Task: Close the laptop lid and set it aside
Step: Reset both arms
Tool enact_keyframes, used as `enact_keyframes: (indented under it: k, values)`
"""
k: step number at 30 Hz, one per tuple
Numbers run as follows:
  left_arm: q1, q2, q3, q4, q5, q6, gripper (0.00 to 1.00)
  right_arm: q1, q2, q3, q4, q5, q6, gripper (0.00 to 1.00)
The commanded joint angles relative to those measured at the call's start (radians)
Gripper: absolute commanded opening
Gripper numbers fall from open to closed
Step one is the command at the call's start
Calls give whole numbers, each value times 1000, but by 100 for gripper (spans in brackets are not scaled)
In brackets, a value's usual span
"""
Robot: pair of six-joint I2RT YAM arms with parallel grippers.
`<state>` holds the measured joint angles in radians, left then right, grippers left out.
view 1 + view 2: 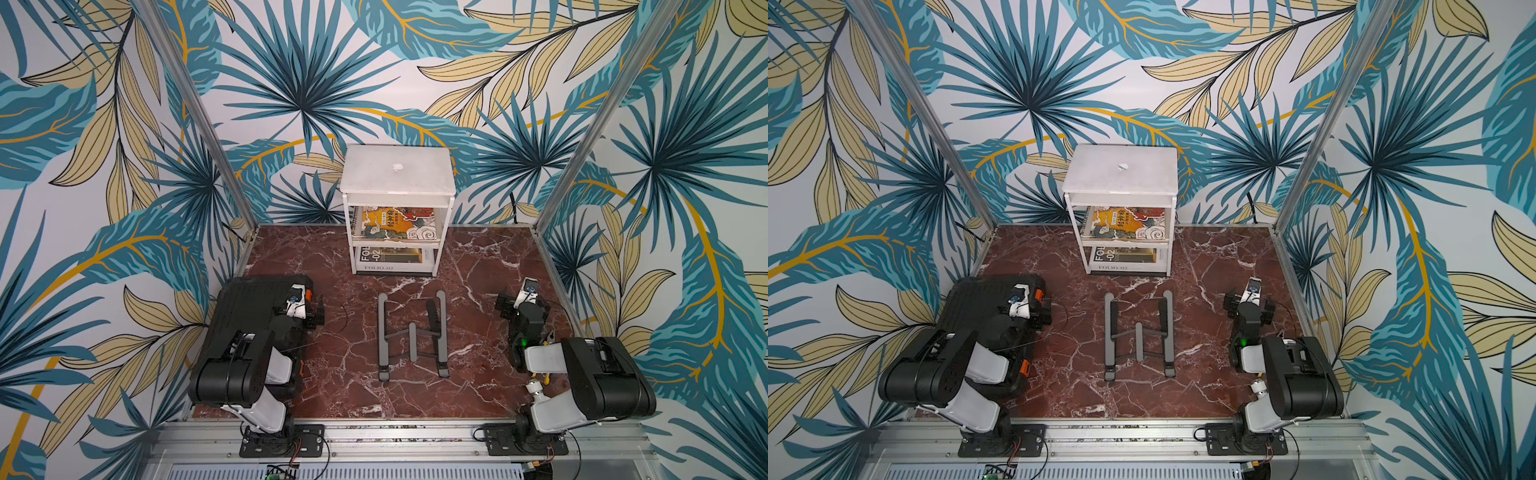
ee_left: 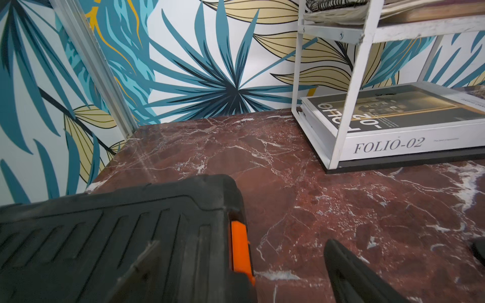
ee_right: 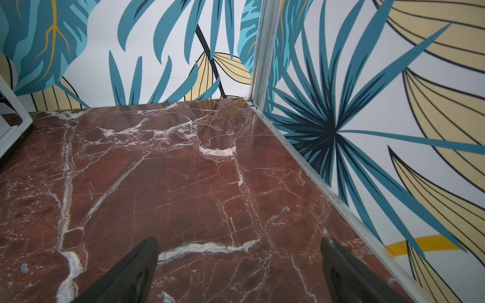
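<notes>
Nearest, my left gripper (image 1: 312, 312) hangs over the edge of the black ribbed case (image 1: 249, 303), my right gripper (image 3: 238, 240) over the red marble table (image 3: 183, 183); both are spread wide, gripping nothing. Between them sits the grey folding stand (image 1: 411, 332). At the back the laptop (image 1: 374, 178) lies on the white shelf (image 1: 441, 226), its lid (image 1: 1142, 176) closed flat.

one laptop (image 1: 397, 168), one white shelf (image 1: 350, 232), two books (image 1: 397, 222), one grey stand (image 1: 412, 340), one black case (image 1: 245, 303), two arms (image 1: 232, 374)
</notes>
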<state>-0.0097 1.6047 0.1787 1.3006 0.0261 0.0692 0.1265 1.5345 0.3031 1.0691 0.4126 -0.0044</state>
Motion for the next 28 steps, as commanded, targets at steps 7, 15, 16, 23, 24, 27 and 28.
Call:
enact_keyframes:
  k: [7, 15, 16, 23, 24, 27, 28]
  values:
    - [-11, -58, 209, -389, -28, -4, 100, -93, -10, 87, -158, -238, 23, 99]
    - [-12, -45, 198, -349, -28, -2, 100, -93, -11, 85, -153, -238, 23, 100]
    - [-13, -41, 197, -338, -29, -2, 100, -93, -11, 86, -154, -239, 22, 100]
    - [-12, -43, 197, -342, -29, 0, 100, -92, -8, 95, -168, -253, 15, 99]
    - [-13, -43, 197, -342, -28, 0, 100, -91, -8, 94, -170, -253, 15, 99]
    - [-13, -43, 198, -342, -28, 0, 100, -92, -10, 90, -163, -256, 15, 100]
    - [-12, -43, 197, -342, -28, -1, 100, -93, -12, 90, -163, -257, 13, 100]
